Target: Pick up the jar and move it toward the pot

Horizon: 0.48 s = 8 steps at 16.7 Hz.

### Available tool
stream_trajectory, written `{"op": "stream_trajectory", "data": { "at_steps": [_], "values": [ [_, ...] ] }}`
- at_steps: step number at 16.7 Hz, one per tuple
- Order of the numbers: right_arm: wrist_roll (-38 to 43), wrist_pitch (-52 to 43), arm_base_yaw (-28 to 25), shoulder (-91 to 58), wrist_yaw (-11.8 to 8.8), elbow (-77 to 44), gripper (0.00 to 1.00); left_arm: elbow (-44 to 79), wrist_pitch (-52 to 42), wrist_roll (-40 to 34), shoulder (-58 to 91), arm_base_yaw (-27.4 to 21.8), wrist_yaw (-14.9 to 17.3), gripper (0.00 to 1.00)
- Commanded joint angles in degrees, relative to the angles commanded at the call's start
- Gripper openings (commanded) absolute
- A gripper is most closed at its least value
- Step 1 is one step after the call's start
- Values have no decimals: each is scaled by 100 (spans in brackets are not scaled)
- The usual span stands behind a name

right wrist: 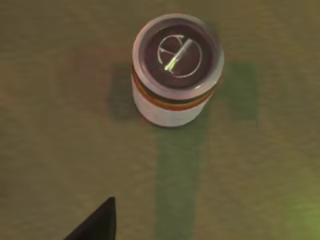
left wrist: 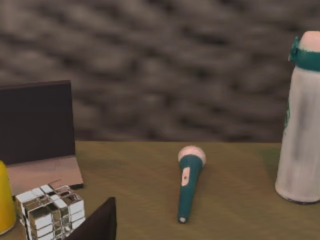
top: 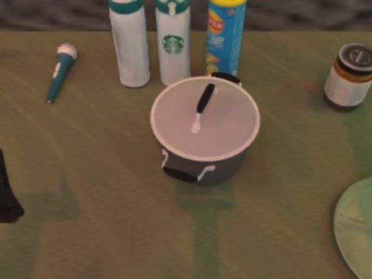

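Left arm seen only as dark edge at table's left, well apart from task's things; finger state cannot be told. Pot (top: 204, 131) stands mid-table, lid on. Jar (top: 349, 77) stands upright at far right, well apart from pot. In right wrist view, jar (right wrist: 175, 70) seen from above, just beyond one dark fingertip (right wrist: 97, 224); right gripper judged nearer, nothing held, spread cannot be told. Jar's long axis vertical.

bottles (top: 129, 40) and chips can (top: 225, 35): tops cut off at 12 o'clock | plate (top: 356, 229): cropped at 4 o'clock | left arm (top: 8, 192): only dark sliver at 9 o'clock | laptop (left wrist: 35, 135), yellow object (left wrist: 5, 200): edge-cut | both grippers' fingers: only one dark tip each seen, in wrist views
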State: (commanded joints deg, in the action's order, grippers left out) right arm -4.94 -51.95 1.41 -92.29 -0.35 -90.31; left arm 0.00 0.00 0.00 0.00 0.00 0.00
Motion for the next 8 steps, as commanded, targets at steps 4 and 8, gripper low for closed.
{"op": "stream_trajectory", "data": {
  "at_steps": [4,8],
  "values": [
    [-222,-1108,-53,-2326,-56,-2266,100,0,0,0,0,0,0,100],
    [-420,-1880,-122,-4219,-112,-4128,100,0,0,0,0,0,0,100]
  ]
}}
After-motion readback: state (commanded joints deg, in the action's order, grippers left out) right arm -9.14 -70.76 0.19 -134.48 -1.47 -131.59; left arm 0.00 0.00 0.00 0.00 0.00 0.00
